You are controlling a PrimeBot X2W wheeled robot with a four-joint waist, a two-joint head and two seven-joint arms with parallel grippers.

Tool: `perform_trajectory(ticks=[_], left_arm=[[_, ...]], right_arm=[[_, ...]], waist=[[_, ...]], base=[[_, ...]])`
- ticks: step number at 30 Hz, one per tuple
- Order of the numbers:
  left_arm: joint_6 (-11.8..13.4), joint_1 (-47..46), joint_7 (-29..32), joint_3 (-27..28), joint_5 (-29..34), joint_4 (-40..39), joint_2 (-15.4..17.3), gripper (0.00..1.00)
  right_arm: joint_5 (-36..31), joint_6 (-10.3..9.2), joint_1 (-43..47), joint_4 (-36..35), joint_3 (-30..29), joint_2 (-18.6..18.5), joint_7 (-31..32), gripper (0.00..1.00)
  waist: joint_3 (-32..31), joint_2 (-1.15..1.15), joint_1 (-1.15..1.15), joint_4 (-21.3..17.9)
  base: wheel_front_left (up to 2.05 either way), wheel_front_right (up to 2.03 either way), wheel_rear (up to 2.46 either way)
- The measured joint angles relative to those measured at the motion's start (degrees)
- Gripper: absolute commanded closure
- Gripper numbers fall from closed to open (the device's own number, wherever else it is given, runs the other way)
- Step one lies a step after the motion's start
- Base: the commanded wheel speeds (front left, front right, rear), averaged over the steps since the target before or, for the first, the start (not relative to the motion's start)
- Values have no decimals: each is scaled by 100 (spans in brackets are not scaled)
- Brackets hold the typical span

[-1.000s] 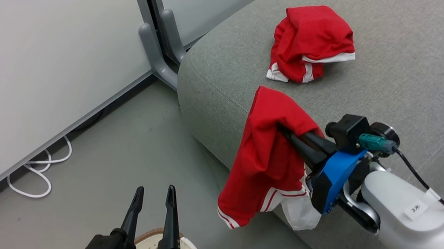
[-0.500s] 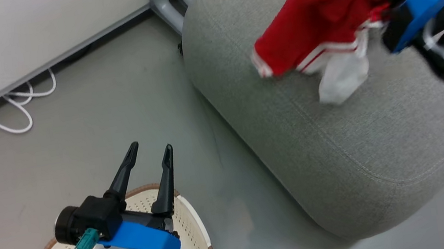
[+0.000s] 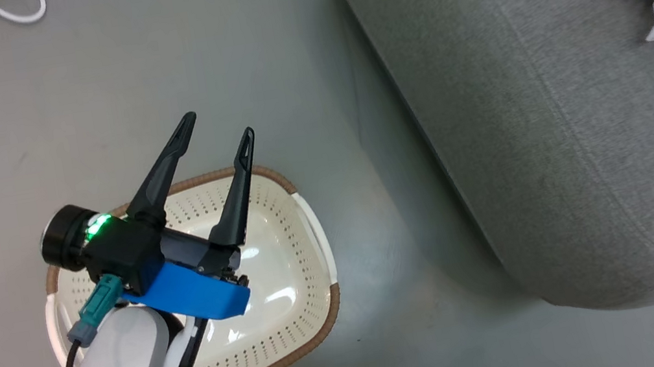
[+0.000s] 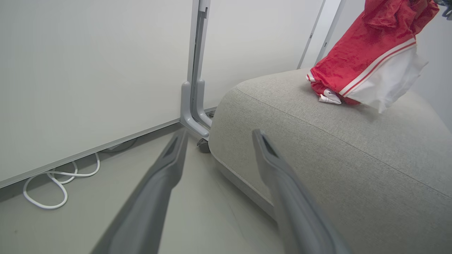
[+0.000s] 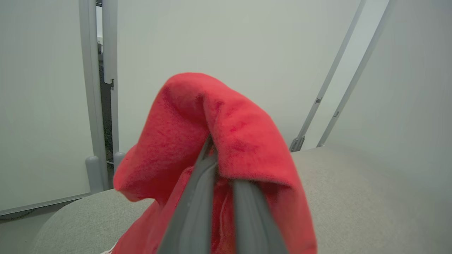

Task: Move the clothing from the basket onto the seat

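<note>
Mid-frame, your right gripper [image 5: 220, 169] clamps a fold of the limp, light clothing [image 5: 197, 116], seemingly securely; left gripper [image 3: 218, 125] gapes.

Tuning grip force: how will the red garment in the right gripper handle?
Probably floppy: the red garment drapes over the right gripper in folds. Likely light, since a fingertip pinch carries it. Released, it should slump, not roll.
</note>
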Motion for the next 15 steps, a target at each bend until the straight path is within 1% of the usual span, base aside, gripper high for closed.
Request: perform_trajectory(ticks=[4,8,13,14,15], left_arm=[[0,-171,1,-19,60,-218,147,0],[0,-247,0,-27,112,-381,279,0],[0,-257,1,-27,113,-430,330,0],[0,-257,1,-24,114,-430,328,0],[0,-257,0,-24,114,-428,322,0]], right_arm=[[-247,0,147,164,-513,46,-90,100],[-536,0,368,338,-902,267,-182,100],[-824,0,511,438,-1285,491,-235,100],[-878,0,542,442,-1333,533,-241,97],[-933,0,570,445,-1382,566,-242,67]], waist=[[427,0,0,166],[790,0,0,269],[948,0,0,348],[932,0,0,348],[910,0,0,347]], base=[[0,0,0],[0,0,0],[0,0,0],[0,0,0],[0,0,0]])
